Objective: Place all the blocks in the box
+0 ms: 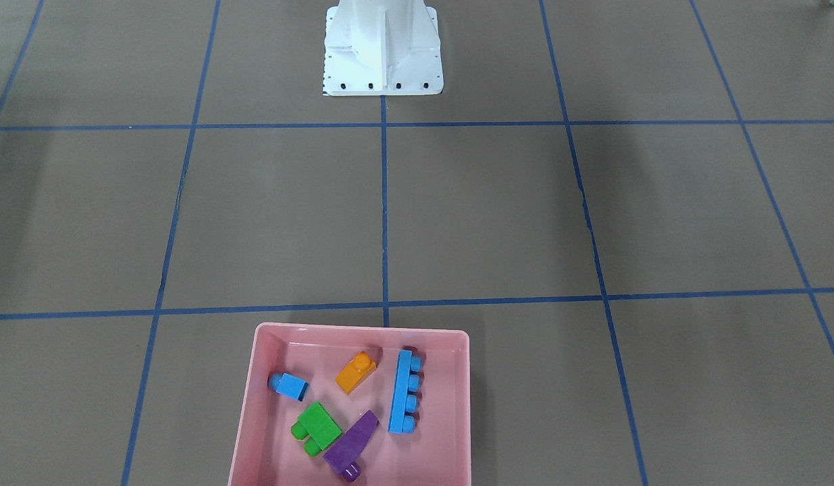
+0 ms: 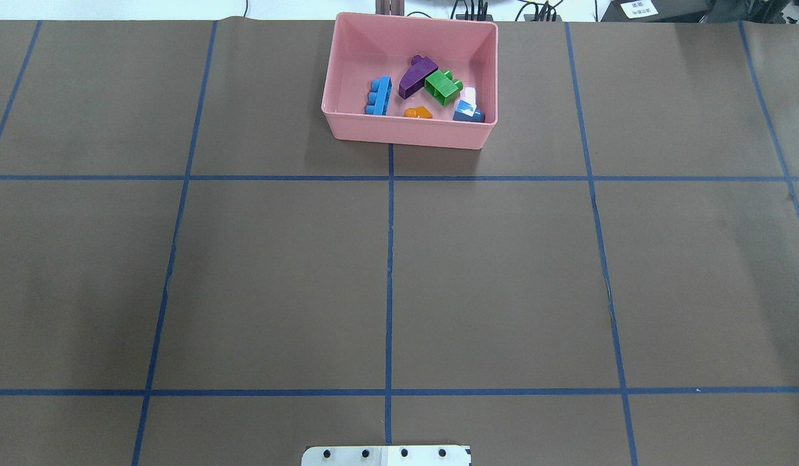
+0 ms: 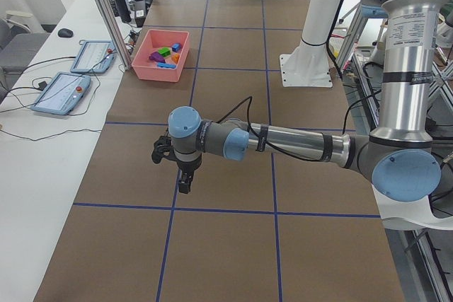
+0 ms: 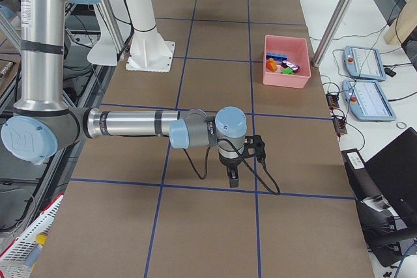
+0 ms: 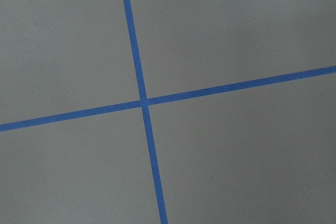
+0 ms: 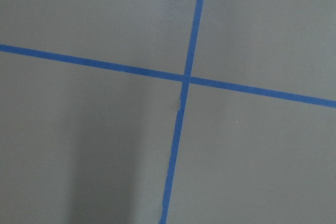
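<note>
All five blocks are in the pink box [image 1: 446, 442]: blue cube [image 1: 292, 386], orange slope [image 1: 355, 372], blue four-stud bar [image 1: 404, 401], green brick [image 1: 316, 428], purple wedge [image 1: 351, 445]. Left gripper [image 3: 182, 186] and right gripper [image 4: 232, 182] hang over the table [image 1: 491, 216], well apart from the box. Can't tell whether their jaws are apart or together.

Pink box [image 1: 362, 329]. Inside: blue cube [image 1: 295, 387], blue bar [image 1: 404, 395], orange slope [image 1: 355, 372], green brick [image 1: 320, 425], purple wedge [image 1: 352, 442]. Brown table [image 1: 491, 216], blue tape grid [image 1: 384, 202]. My left arm [image 3: 297, 143] and right arm [image 4: 130, 124]: silver, light-blue joints.
</note>
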Motion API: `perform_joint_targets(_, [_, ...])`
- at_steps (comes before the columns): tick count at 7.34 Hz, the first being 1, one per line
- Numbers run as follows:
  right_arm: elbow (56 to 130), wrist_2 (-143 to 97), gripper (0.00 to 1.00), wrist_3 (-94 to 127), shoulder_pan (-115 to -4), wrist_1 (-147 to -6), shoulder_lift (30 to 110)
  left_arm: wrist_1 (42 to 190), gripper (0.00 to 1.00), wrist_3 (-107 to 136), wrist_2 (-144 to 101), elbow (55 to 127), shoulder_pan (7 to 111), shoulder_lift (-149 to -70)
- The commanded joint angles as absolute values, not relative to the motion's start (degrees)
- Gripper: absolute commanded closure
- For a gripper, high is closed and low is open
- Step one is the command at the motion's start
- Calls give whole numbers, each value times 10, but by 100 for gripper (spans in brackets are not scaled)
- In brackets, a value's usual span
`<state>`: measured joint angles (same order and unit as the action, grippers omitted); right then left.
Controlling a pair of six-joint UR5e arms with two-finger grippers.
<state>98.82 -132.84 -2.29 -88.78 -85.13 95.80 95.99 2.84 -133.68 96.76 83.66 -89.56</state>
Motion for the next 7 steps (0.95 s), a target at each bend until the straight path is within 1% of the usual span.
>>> perform_joint_targets(1, [991,-1329,0,-23,-889,-852,959,962,0,29,-1337,969,836,-896])
perform_joint_targets(7, [988,-1324,0,-23,-888,-843,957,962,0,30,-1338,984,836,-897])
